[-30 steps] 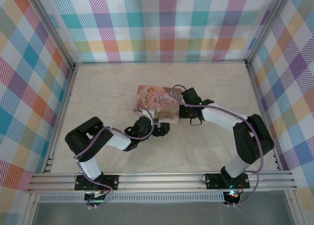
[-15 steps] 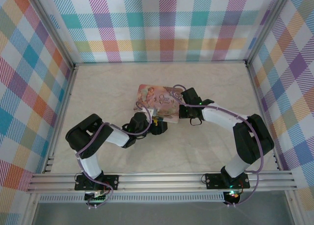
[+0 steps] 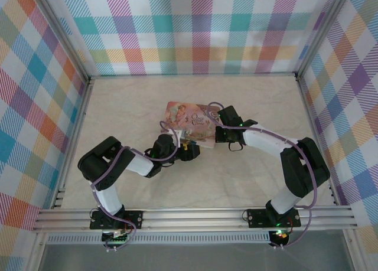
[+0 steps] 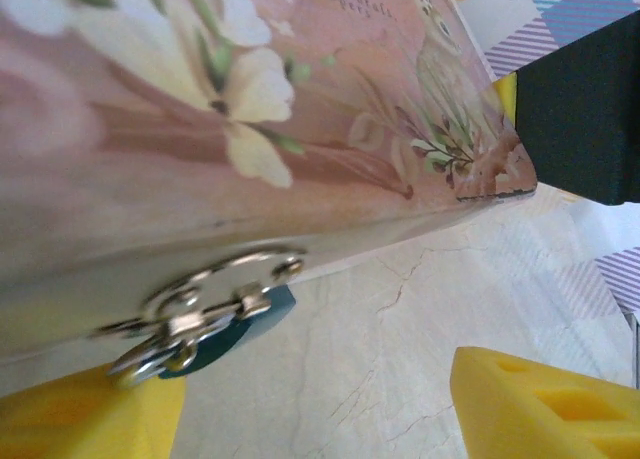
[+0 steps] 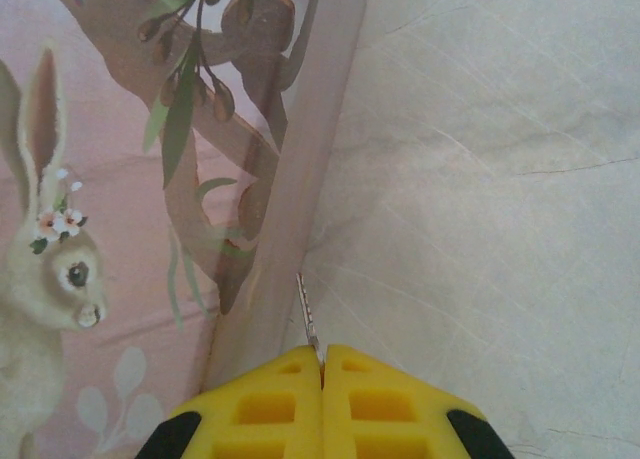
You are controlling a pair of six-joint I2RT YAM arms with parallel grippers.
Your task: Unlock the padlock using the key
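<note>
The tiny silvery-blue padlock (image 4: 222, 327) hangs from the metal clasp (image 4: 205, 297) on the front edge of the pink illustrated tin (image 4: 200, 129). My left gripper (image 4: 312, 419) is open just in front of it. One yellow finger (image 4: 80, 419) sits right under the padlock, the other finger (image 4: 545, 404) far to the right. In the top view the left gripper (image 3: 187, 150) is at the tin's (image 3: 189, 118) near edge. My right gripper (image 5: 322, 359) is shut on the thin silver key (image 5: 308, 314), whose blade points along the tin's (image 5: 120, 179) right side.
The tin lies mid-table on the pale marbled surface (image 3: 248, 176). The right gripper (image 3: 223, 129) rests at the tin's right end, and its black body (image 4: 585, 119) shows in the left wrist view. Plaid walls (image 3: 201, 29) enclose the workspace.
My left gripper has turned a little and narrowed its jaws at the tin's front edge, closing in on the clasp. The right arm and the tin have stayed put.
</note>
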